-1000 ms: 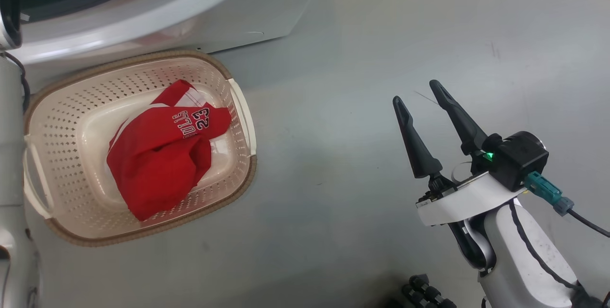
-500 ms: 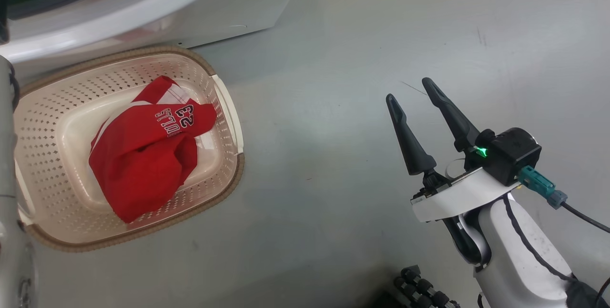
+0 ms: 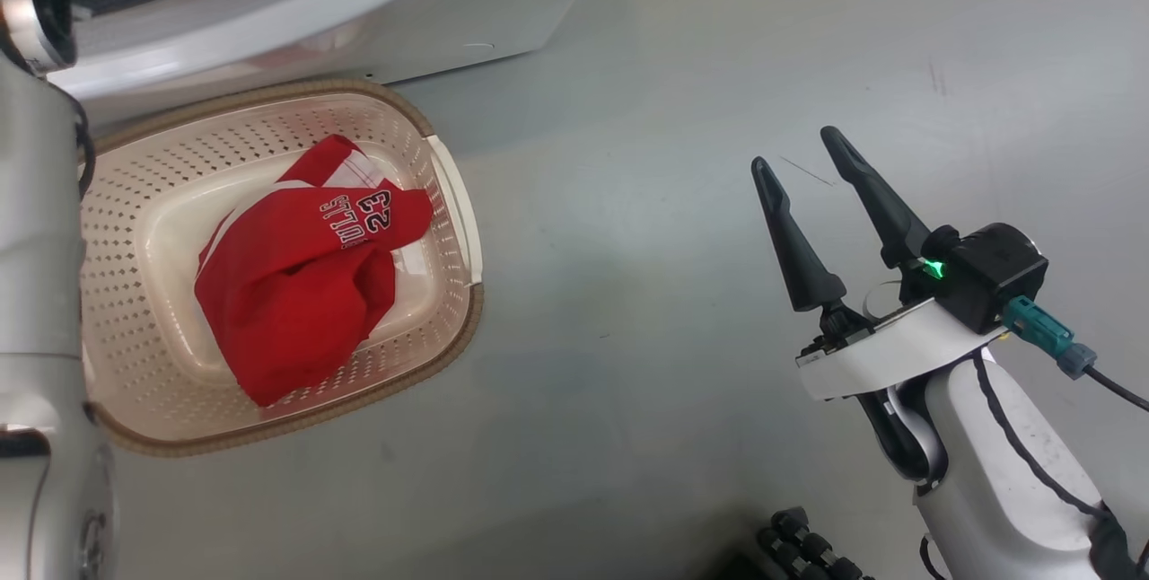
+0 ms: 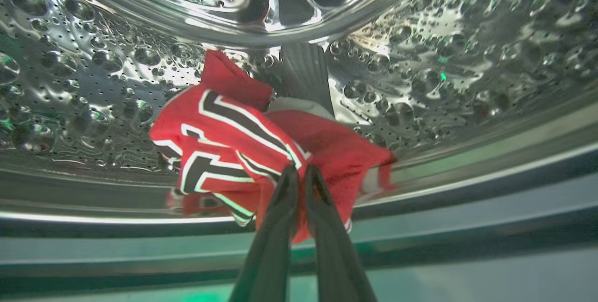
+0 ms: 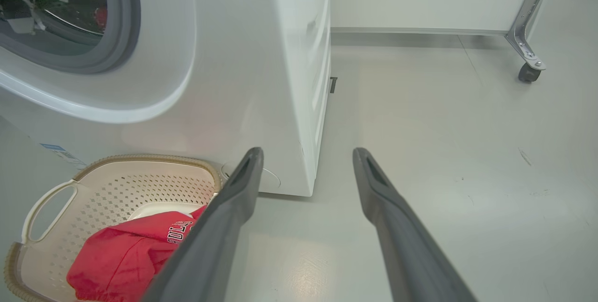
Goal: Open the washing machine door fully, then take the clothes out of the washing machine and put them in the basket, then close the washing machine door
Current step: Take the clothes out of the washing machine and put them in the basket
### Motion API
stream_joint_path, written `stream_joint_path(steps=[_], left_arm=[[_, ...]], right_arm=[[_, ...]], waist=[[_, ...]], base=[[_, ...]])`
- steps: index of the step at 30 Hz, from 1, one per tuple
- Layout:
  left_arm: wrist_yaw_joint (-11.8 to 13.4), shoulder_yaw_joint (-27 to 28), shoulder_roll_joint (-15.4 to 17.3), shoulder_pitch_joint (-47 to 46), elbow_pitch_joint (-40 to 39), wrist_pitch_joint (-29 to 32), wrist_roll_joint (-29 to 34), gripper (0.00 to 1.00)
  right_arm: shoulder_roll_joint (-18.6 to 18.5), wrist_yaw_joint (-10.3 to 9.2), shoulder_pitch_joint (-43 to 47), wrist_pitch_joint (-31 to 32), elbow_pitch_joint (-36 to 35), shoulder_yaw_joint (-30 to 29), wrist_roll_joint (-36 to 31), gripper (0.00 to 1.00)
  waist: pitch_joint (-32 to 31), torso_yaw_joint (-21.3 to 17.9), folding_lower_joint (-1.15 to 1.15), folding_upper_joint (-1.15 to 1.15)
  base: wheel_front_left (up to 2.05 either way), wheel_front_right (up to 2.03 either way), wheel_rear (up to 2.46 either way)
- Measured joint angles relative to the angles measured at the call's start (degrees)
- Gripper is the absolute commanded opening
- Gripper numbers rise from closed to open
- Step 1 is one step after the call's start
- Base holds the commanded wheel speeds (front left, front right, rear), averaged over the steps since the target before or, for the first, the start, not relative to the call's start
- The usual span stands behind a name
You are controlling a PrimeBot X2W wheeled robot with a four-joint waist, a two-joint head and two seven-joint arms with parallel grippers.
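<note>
Inside the perforated steel drum [image 4: 93, 82] of the washing machine [image 3: 359, 14], my left gripper [image 4: 299, 171] is shut on a red jersey [image 4: 224, 138] with white-edged dark lettering. Its two fingers are pressed together in the cloth. Another piece of the clothes, a red jersey [image 3: 305, 293], lies crumpled in the cream basket [image 3: 458, 203] on the floor in front of the machine. Off to the basket's right, my right gripper [image 3: 794, 149] hangs open over bare floor, holding nothing. In the right wrist view the right gripper [image 5: 307, 152] points past the machine's front corner. The washing machine door is out of view.
My pale left forearm [image 3: 36, 248] runs up the head view's left edge, beside the basket. A metal leg on a caster [image 5: 528, 70] stands far right by the wall. Dark parts of my base [image 3: 808, 553] sit at the bottom. Grey floor spreads to the right.
My left gripper has closed on the jersey in the drum. The head camera has shifted a little, and the left forearm looms larger at the left edge. The right gripper holds its pose.
</note>
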Motion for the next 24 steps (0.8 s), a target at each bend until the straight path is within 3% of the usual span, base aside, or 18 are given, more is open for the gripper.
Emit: stream_joint_path(steps=[11,24], left_arm=[[-0.11,0.97,-2.58,1.06,-2.66,-11.14,-1.51,0.00],[-1.03,-0.16,-5.86,13.41,-7.50,-25.74,-2.34,0.00]], right_arm=[[-1.27,0.00,-0.18,0.00,-0.02,-1.87,-0.02,1.00],[-1.68,-0.01,0.86,0.00,0.36,-4.22,-0.46,1.00]], waist=[[-1.62,3.50,0.00,0.00],[-6.36,7.14,0.00,0.00]], base=[[0.00,0.00,0.00],[0.00,0.00,0.00]])
